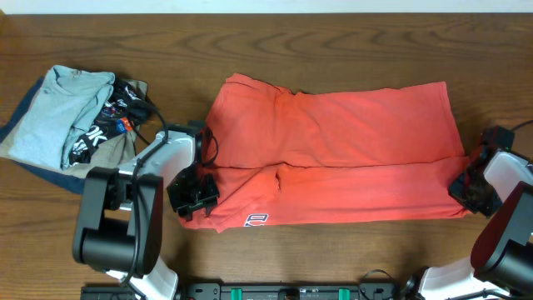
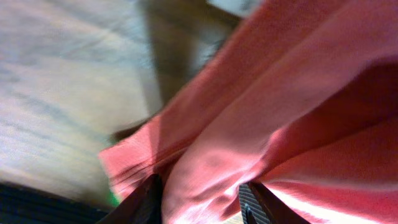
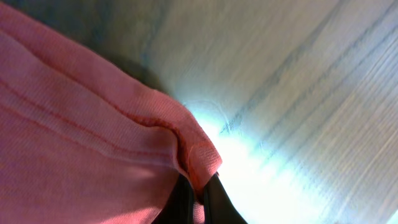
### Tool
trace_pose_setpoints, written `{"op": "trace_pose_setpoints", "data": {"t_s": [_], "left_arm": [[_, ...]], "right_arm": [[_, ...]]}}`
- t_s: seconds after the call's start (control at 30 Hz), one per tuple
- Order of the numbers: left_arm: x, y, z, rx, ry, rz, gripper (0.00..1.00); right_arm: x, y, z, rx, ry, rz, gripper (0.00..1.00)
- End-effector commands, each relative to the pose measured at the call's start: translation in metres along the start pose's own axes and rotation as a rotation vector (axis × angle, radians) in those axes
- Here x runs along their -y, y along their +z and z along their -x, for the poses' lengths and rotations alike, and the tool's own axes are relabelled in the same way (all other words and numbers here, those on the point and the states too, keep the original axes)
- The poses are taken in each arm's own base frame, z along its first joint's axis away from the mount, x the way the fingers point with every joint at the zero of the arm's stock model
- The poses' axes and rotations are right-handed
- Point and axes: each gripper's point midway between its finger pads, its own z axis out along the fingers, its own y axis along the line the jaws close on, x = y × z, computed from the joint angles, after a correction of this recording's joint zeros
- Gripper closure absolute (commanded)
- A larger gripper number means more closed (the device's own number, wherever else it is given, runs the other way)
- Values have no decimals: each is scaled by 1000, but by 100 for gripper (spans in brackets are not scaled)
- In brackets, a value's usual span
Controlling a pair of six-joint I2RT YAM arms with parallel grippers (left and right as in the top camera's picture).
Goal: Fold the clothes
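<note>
The clothes, a coral-red T-shirt, lie across the middle of the wooden table, doubled over lengthwise, with a small white-and-navy print showing at the front edge. My left gripper sits at the shirt's front left corner. In the left wrist view a thick bunch of the red cloth fills the space between its dark fingers, which are partly open. At the shirt's front right corner is my right gripper. In the right wrist view this right gripper is shut on the stitched hem corner.
A light blue-grey folded shirt and a black garment with white print are piled at the far left, close behind my left arm. Bare wooden table lies beyond the shirt. Both arm bases stand at the front edge.
</note>
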Motion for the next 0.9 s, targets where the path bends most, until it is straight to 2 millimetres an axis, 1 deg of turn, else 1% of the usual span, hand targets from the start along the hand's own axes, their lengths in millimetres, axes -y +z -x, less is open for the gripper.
{"op": "trace_pose_setpoints", "data": {"t_s": [0.0, 0.03, 0.1, 0.13, 0.17, 0.2, 0.27, 0.33, 0.43, 0.53, 0.63, 0.67, 0.77, 0.87], "left_arm": [[-5, -25, 8, 112, -20, -11, 55], [-3, -35, 11, 149, -18, -32, 51], [4, -59, 20, 239, -13, -90, 45], [9, -72, 26, 296, -8, -126, 36], [15, -85, 33, 353, 8, -160, 24], [21, -100, 41, 422, 38, -198, 19], [33, -127, 56, 545, 104, -255, 16], [44, -149, 69, 635, 140, -301, 15], [68, -177, 86, 732, 227, -385, 15], [85, -198, 105, 802, 274, -411, 15], [102, -217, 131, 859, 330, -408, 15], [107, -220, 139, 870, 345, -404, 15], [122, -225, 167, 884, 370, -392, 15], [134, -221, 199, 893, 355, -395, 15]], "right_arm": [[2, -20, 24, 53, 60, 30, 98], [1, -30, 32, 73, 70, 56, 94], [-2, -52, 46, 119, 80, 115, 79], [-7, -64, 52, 146, 61, 164, 71], [-11, -77, 59, 174, 42, 217, 64], [-16, -90, 63, 201, 29, 268, 59], [-21, -113, 69, 246, 24, 352, 53], [-24, -130, 71, 283, 28, 417, 45], [-28, -150, 69, 314, 23, 494, 38], [-36, -160, 62, 313, -26, 563, 38], [-44, -163, 52, 277, -51, 614, 38], [-45, -163, 49, 264, -55, 622, 38], [-45, -161, 42, 234, -65, 624, 38], [-45, -160, 36, 221, -100, 615, 38]]}}
